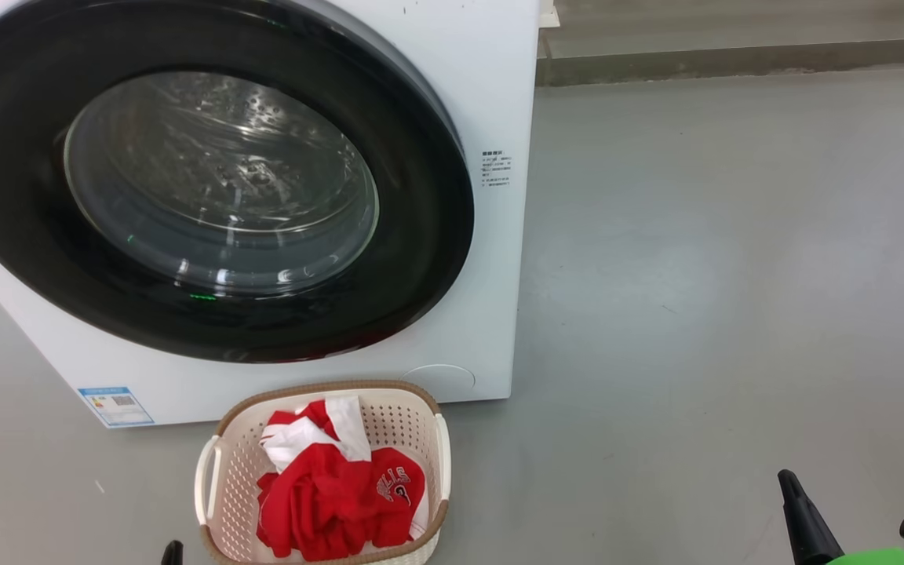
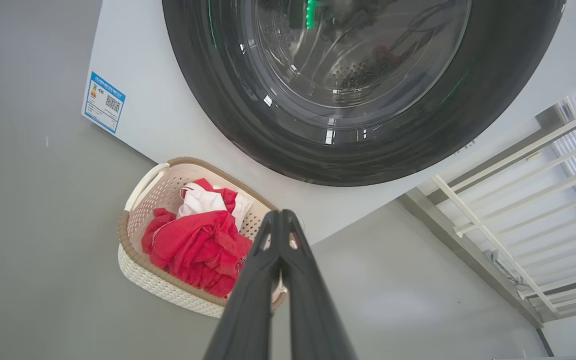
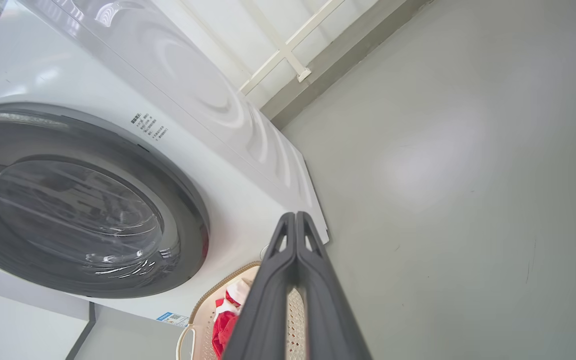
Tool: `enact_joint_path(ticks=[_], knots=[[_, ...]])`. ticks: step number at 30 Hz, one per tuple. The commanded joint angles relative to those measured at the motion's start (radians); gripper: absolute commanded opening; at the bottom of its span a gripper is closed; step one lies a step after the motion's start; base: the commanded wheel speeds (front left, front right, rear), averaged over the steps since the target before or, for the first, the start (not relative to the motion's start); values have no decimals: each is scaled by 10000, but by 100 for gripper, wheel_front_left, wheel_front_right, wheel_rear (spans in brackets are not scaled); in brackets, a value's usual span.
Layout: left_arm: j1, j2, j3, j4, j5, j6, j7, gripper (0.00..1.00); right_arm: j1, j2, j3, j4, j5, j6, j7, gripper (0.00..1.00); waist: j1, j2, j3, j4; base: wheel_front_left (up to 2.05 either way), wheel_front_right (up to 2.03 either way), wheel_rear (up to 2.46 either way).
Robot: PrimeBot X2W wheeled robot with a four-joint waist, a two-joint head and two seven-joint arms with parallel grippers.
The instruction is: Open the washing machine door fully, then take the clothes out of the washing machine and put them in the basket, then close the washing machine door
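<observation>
Black-rimmed glass door (image 1: 209, 180) sitting shut | red fabric clothes (image 1: 334, 494) lying in cream plastic basket (image 1: 232, 471) | left gripper (image 2: 280, 220), right gripper (image 3: 295, 220) jaws together | I'm judging task done

Red clothes (image 2: 195, 247) in basket (image 2: 140, 270)

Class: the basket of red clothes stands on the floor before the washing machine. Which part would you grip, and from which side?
Probably the white loop handle on the right of the basket. It stands off the wall, leaving a gap for a finger, with open floor beside it; the washing machine blocks the far side. Come from above and the right.
</observation>
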Motion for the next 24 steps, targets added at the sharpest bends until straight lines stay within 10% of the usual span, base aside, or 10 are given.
enact_joint_path(ticks=[1,24], knots=[[-494,87,140,-317,-343,-30,90,0,-536,-96,31,-296,333,-15,90,0,-1,0,9,13,0,0,0],[-1035,66,123,-492,-2857,-43,750,0,-1076,-45,-89,-449,2590,-22,768,0,-1,0,120,163,0,0,0]])
